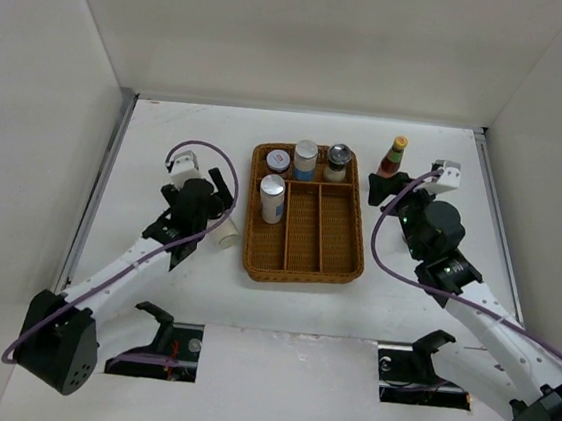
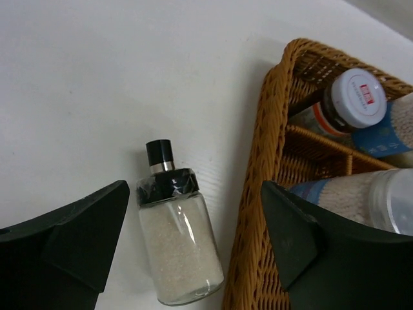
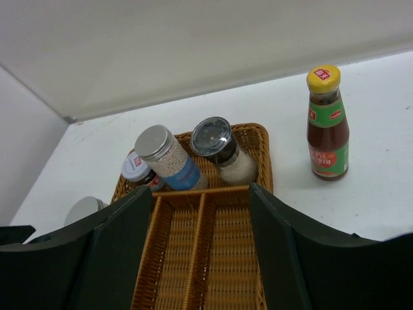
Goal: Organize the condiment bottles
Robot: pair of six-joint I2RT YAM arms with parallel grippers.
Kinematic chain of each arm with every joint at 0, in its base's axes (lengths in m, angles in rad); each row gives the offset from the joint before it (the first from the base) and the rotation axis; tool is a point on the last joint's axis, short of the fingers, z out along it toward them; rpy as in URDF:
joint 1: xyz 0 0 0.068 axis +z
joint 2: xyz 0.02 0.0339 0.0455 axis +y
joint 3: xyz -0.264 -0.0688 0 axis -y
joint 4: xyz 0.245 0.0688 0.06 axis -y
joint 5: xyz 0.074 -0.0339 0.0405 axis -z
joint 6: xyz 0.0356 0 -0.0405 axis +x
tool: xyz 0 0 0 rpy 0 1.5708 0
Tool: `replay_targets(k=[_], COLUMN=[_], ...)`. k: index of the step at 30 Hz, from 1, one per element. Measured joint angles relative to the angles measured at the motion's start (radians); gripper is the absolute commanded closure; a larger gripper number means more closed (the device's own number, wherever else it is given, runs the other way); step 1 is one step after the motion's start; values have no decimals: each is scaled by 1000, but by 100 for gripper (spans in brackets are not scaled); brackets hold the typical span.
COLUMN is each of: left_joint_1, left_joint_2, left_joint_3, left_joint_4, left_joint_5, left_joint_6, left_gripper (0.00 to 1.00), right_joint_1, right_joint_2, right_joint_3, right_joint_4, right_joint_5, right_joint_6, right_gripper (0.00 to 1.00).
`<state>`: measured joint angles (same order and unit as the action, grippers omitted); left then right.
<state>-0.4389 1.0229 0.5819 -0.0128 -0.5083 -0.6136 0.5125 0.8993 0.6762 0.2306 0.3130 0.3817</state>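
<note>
A glass shaker bottle [image 2: 177, 248] with a black cap and pale grains lies on its side on the table, just left of the brown wicker tray [image 2: 258, 194]. My left gripper [image 2: 193, 242] is open above the shaker bottle, neither finger touching it. From above, the shaker bottle [image 1: 227, 233] shows below the left gripper [image 1: 222, 212]. The tray [image 1: 301, 263] holds several bottles: a white-lidded jar [image 1: 278, 160], a blue-labelled jar [image 1: 305, 159], a dark-lidded shaker [image 1: 338, 160] and a silver-lidded jar [image 1: 271, 197]. A red sauce bottle [image 3: 328, 126] with a yellow cap stands on the table right of the tray. My right gripper [image 3: 200, 252] is open and empty, facing across the tray.
The tray's left long front compartment holds a jar; the other two hold nothing. White walls [image 1: 42, 95] close in the table on the left, back and right. The right gripper [image 1: 390, 189] sits just in front of the red sauce bottle [image 1: 394, 158] by the tray's right rim.
</note>
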Motion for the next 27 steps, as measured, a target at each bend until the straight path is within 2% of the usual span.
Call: replay_targets(k=[7, 22, 27], left_joint_1=[85, 137, 142], left_joint_2=[193, 296, 346], left_joint_3=[0, -8, -8], left_joint_4=[-3, 27, 66], left_joint_5=[106, 151, 152], left_joint_6=[-27, -62, -71], left_gripper=[20, 23, 32], right_joint_1=[11, 13, 13], right_joint_2=[-7, -8, -8], right_joint_3=[0, 0, 0], right_joint_4=[-9, -14, -14], right_joint_5=[0, 0, 0], right_joint_6=[-1, 0, 0], right_gripper=[26, 24, 24])
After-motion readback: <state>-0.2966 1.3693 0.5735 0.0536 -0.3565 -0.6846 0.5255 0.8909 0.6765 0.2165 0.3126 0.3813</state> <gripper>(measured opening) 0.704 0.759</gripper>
